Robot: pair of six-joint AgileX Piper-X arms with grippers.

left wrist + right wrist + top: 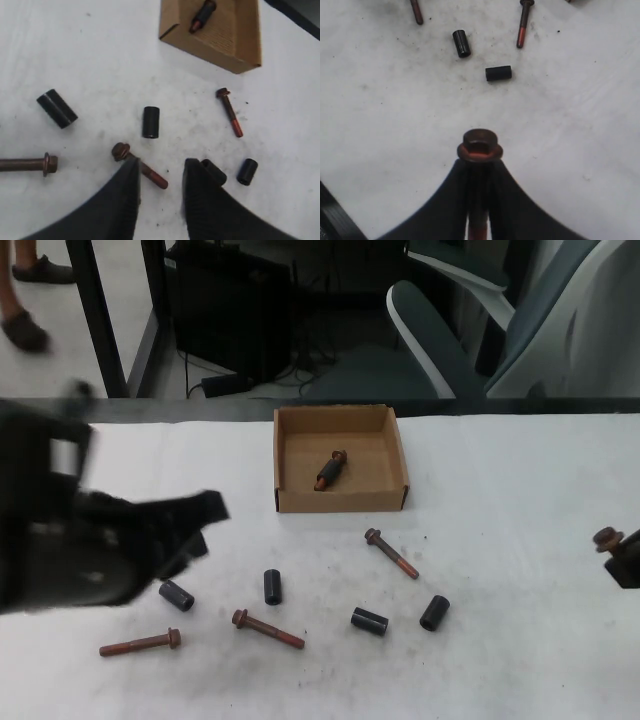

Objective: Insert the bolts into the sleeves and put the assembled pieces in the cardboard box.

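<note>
R hand (480, 167) clamped on bolt (480, 145), head out, right edge | L hand (161, 175) parted, left side, over loose sleeves (150, 121), prob. to fetch one | 1 assembled pc (330, 470) in cardboard box (290, 455), upper centre

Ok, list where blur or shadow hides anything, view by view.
High view: the left arm is a dark smear, outline lost. Left wrist view: the left tool is soft-edged, bench evenly lit. Right wrist view: even light, held bolt plain.
</note>
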